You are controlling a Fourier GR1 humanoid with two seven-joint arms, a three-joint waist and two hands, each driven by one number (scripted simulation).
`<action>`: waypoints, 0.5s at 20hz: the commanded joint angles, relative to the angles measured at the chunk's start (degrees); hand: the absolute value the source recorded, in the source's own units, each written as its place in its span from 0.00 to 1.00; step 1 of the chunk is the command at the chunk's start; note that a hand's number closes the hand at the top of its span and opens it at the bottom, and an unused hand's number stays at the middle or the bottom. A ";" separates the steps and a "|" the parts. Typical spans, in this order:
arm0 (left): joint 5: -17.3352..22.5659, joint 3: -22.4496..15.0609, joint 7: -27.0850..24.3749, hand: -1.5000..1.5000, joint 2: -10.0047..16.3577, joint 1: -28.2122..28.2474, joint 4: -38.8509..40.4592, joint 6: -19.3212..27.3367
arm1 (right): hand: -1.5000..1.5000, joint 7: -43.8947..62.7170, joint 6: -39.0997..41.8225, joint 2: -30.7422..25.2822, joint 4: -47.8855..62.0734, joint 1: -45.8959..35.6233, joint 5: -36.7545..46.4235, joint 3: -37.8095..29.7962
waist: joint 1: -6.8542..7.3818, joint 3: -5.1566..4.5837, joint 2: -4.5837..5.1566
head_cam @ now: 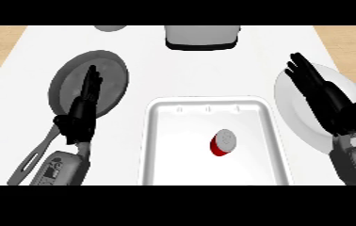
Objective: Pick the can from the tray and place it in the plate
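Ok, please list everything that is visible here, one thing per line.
tray: 1, white, near centre
can: 1, red, pale top, in the tray
plate: 1, white, right side
frying pan: 1, dark grey, left side
appliance: 1, grey, black base, far centre
round object: 1, grey, far left, cut off
counter: 1, white
left hand: 1, black, open, over the frying pan
right hand: 1, black, open, over the plate

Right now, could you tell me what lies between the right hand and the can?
Head view: only the tray, its bare floor and right rim, then the plate edge, between right hand and can.
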 commanded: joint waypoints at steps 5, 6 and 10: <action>3.78 -1.21 12.10 0.50 0.61 6.70 4.72 -3.84 | 1.00 0.33 -15.46 -1.28 -10.02 -1.40 5.40 -9.60 | -0.45 -0.02 -0.45; 5.49 -0.69 12.98 0.50 1.83 9.41 5.71 -6.06 | 1.00 0.29 -17.32 -2.88 -11.70 -2.28 6.09 -12.12 | -0.67 -0.10 -0.66; 7.17 -2.45 13.59 0.50 0.10 10.60 2.55 -7.97 | 0.00 1.73 -32.40 -3.58 -7.34 7.29 21.28 -13.38 | -1.79 0.02 -0.73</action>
